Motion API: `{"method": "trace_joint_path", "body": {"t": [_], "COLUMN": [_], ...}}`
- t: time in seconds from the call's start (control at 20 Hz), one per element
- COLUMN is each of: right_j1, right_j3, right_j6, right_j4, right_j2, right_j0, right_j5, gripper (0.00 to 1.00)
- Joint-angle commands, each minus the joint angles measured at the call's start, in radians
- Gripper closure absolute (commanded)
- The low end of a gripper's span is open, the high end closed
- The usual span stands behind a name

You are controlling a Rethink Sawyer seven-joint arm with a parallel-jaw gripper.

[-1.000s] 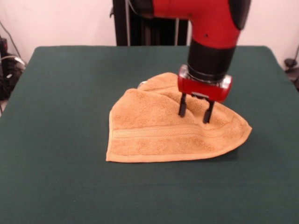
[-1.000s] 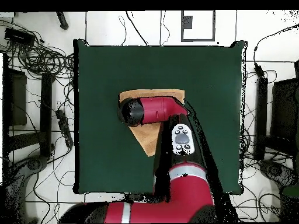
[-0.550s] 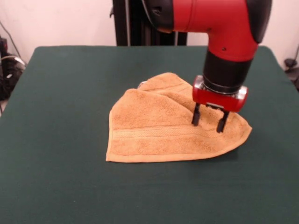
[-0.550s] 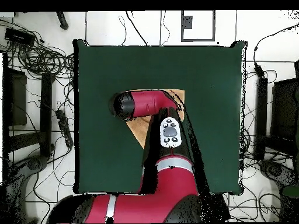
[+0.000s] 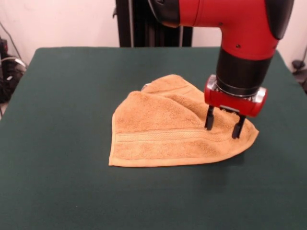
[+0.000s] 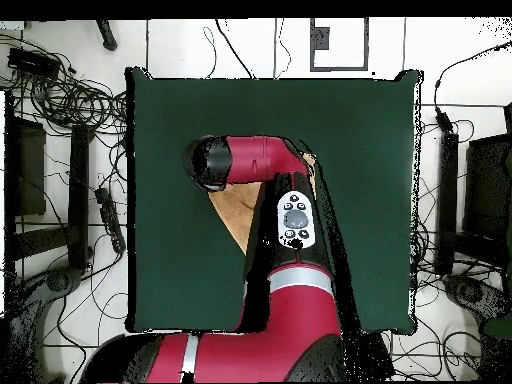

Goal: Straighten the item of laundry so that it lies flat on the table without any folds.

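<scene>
The washcloth (image 5: 175, 129) lies folded mid-tabletop (image 5: 57, 143). The pincer (image 5: 223, 125) stands spread, empty, over its right corner. The terry looks soft, light and limp; grip the folded layer's hemmed corner.

You are looking at a robotics laboratory. A red and black industrial robot arm (image 6: 275, 300) reaches over a large rectangular table with a dark green felt-like top (image 6: 170, 120). Around it, in the overhead view, tangled black cables (image 6: 70, 95) spread across a white tiled floor (image 6: 250, 45), with dark equipment racks (image 6: 25, 170) at the left and right edges.
</scene>
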Motion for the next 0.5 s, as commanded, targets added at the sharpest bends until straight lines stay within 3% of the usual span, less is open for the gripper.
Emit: {"method": "trace_joint_path", "body": {"t": [0.05, 0.3, 0.5], "right_j1": [0.133, 0.242, 0.26], "right_j3": [-0.132, -0.264, -0.298], "right_j6": [0.114, 0.197, 0.223], "right_j4": [0.051, 0.053, 0.071], "right_j2": [0.055, -0.001, -0.013], "right_j0": [-0.009, 0.045, 0.069], "right_j5": [0.019, 0.023, 0.047], "gripper": [0.0, 0.0, 0.0]}}
